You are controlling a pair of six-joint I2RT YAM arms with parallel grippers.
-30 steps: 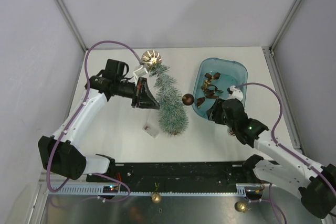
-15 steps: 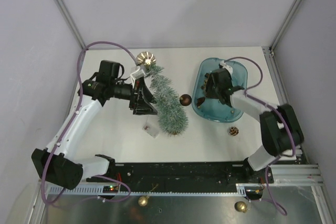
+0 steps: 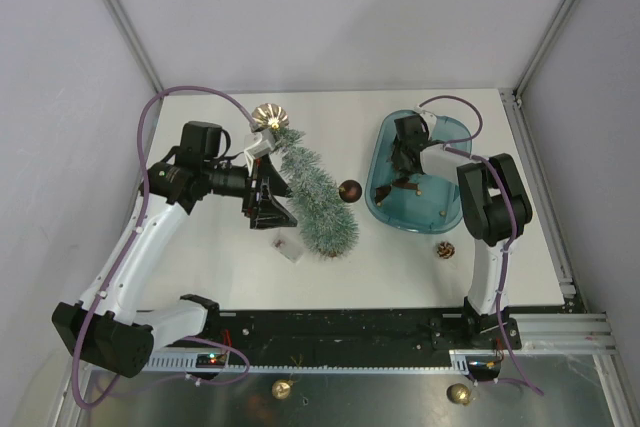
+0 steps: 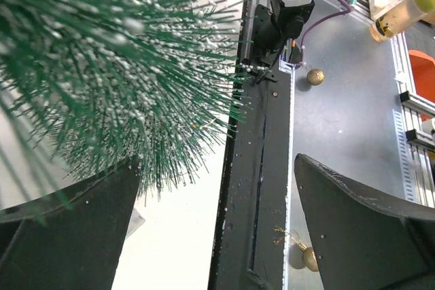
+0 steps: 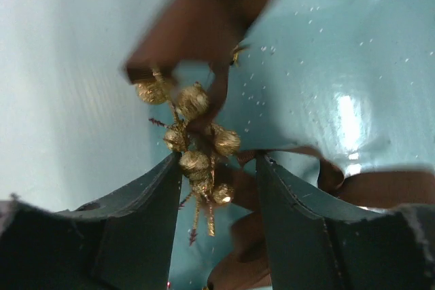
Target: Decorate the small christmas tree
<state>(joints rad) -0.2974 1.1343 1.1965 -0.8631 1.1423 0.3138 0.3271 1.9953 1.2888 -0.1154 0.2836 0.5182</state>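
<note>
Closest to me, a little pinecone (image 3: 444,248) sits loose on the tabletop (image 3: 400,277). Further in, the small christmas tree (image 3: 318,192) stands tilted mid-tabletop. The left jaws gape wide open right beside it, bristles brushing one. There's a dark red bauble (image 3: 350,189) just off its right. In the blue tray (image 3: 405,224), the right jaws stand parted around a gold berry cluster (image 5: 194,162) — not clamped.

The left arm (image 3: 140,242) and right arm (image 3: 487,267) are slim white tubes with black joints. A purple cable (image 3: 200,89) loops along each. Their fingers (image 4: 367,222) are dark, wedge-shaped, lightly scuffed.
</note>
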